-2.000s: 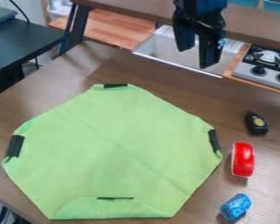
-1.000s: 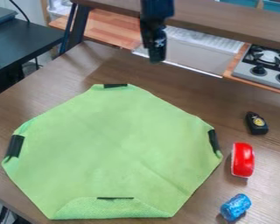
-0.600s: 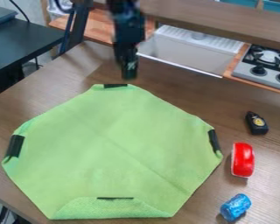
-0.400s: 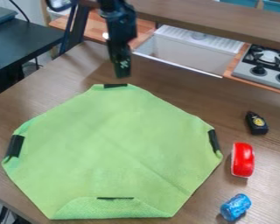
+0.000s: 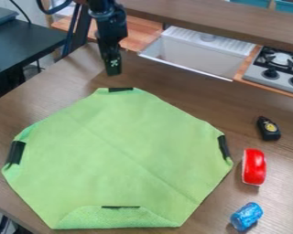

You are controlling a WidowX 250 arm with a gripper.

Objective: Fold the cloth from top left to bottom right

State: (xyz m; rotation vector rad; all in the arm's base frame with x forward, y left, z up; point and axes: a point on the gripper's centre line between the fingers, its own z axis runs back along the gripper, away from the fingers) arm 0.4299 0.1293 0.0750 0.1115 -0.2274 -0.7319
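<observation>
1 green cloth [image 5: 118, 151] lies spread on the bench [image 5: 192, 98], close to its near and left edges. Over the last 2 seconds the black gripper [image 5: 113, 73] has swung from above the sink [image 5: 186, 52] toward the bench's far left corner, ending just beyond the cloth's far black strip [image 5: 121, 89]. Whether it is wide or narrow, I cannot tell. The cloth has not shifted: likely positioning for a top-left grasp, with folding still to start.

arm [image 5: 105, 13]: black, blocky, glossy in spots
cable [image 5: 49, 12]: dark, thick, looped
gripper [image 5: 114, 72]: black, opening unclear
marking [image 5: 114, 63]: small, white (too blurry to read)
</observation>
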